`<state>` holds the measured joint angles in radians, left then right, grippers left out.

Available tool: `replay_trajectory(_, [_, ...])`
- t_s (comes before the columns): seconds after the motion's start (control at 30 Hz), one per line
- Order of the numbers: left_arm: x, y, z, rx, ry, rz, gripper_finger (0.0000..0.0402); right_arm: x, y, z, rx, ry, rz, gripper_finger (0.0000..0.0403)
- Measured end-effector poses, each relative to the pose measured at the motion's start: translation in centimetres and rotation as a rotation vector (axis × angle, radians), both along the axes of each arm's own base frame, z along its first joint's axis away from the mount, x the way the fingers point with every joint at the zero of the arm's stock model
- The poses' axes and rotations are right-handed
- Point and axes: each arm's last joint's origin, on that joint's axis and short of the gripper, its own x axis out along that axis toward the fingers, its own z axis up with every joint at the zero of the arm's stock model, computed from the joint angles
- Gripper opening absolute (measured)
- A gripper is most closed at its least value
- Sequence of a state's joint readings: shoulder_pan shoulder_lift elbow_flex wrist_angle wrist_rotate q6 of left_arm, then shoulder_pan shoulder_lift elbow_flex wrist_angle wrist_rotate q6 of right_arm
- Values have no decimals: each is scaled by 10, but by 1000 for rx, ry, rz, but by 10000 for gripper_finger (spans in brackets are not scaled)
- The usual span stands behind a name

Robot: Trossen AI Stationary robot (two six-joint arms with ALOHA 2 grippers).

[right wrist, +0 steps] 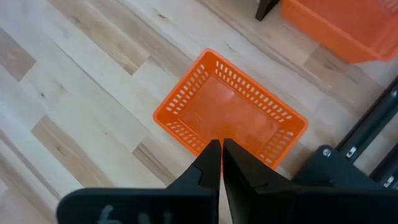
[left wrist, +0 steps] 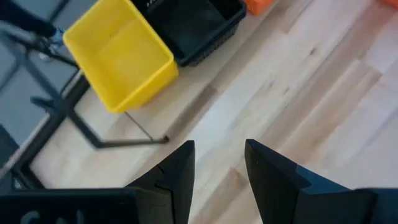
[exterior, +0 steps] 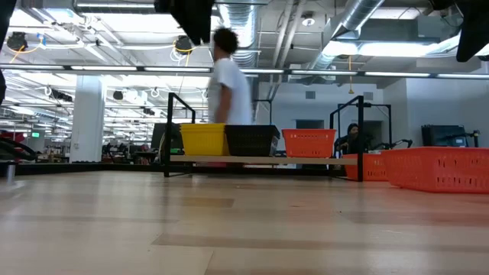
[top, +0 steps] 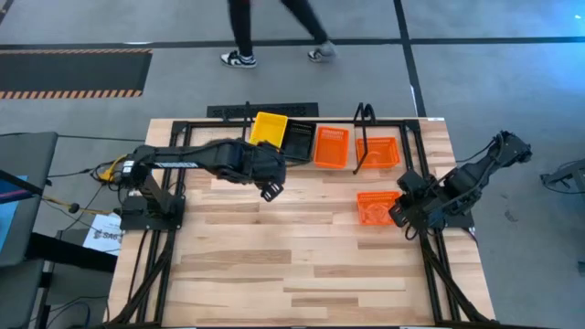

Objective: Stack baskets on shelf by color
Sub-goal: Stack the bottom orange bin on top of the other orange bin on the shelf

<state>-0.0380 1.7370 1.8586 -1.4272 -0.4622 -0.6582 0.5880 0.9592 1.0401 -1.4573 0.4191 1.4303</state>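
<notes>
Three baskets up on the shelf, two orange ones not.

The shelf (top: 302, 163) at the bench's (top: 274, 274) far edge carries a yellow basket (top: 269, 129), black basket (top: 298, 142) and orange basket (top: 332, 146). Left hand (top: 271, 191) hovers just in front, fingers apart, nothing in them. Right hand (right wrist: 221, 163), fingers together, hangs over a loose orange basket (top: 375, 206) near the right edge; another (top: 380, 151) sits by the shelf's hoop.

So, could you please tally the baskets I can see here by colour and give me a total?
Yellow baskets: 1, on the shelf
Black baskets: 1, on the shelf
Orange baskets: 3, one on the shelf, one at the shelf's right end, one on the tabletop by the right gripper
Total: 5
</notes>
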Motion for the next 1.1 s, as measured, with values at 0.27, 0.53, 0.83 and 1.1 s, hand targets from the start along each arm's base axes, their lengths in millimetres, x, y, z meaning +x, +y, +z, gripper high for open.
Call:
replay_trajectory(0.27, [29,-4,-52,-112,-97,-192,130,11,7,1,53,-77,15,38])
replay_trajectory(0.53, [38,-25,-74,-154,-179,-298,130,25,17,-7,54,-41,26,73])
replay_trajectory(0.83, [42,-37,-72,-123,-222,-383,130,50,33,-31,47,150,93,132])
replay_trajectory(1.1, [43,-37,-71,-112,-218,-404,130,74,44,-59,27,357,267,161])
